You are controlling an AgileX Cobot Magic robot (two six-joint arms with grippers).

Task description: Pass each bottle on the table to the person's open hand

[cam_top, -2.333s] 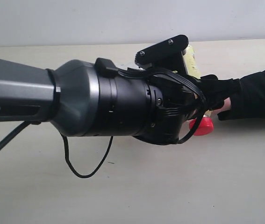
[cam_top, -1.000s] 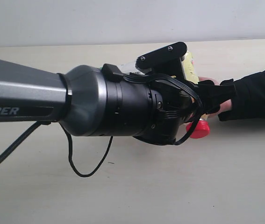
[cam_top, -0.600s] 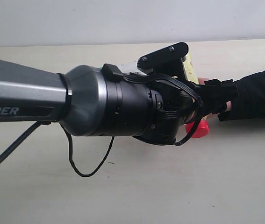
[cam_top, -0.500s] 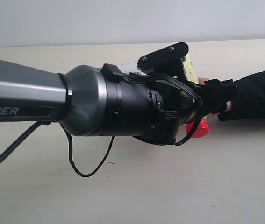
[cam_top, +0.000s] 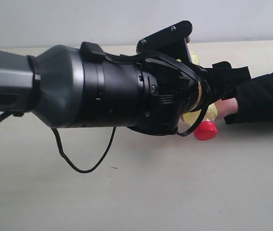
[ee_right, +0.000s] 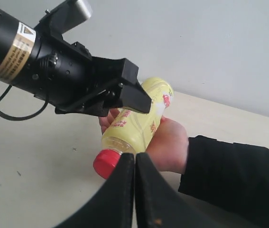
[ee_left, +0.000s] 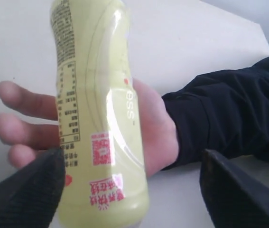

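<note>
Yellow-labelled bottle point(ee_left: 96, 95) lies on its side across the person's open hand point(ee_left: 159, 128), palm up, just above the pale surface point(cam_top: 175, 192), at the right of the ext. view. Long axis runs crosswise to the forearm in the black sleeve point(ee_left: 229, 109). Red cap point(cam_top: 206, 130) points to the near side of the surface & sits a bit lower than the base, which points to the far side. Cap end sticks out past the hand's near edge; label print runs along the bottle's length. L gripper point(ee_left: 130, 194) straddles the bottle w/ its fingers point(ee_left: 25, 199) spread wide. One is just beside the bottle, can't tell if touching; the other stands well apart from it, so no pinch. L arm reaches in from the left & looms big in the ext. view, hiding most of the bottle there. R gripper point(ee_right: 134, 166) hangs well apart from the hand, fingers point(ee_right: 120, 199) pressed together w/ nothing between them. Person's digits are stretched out flat under the bottle, not curled round it.
</note>
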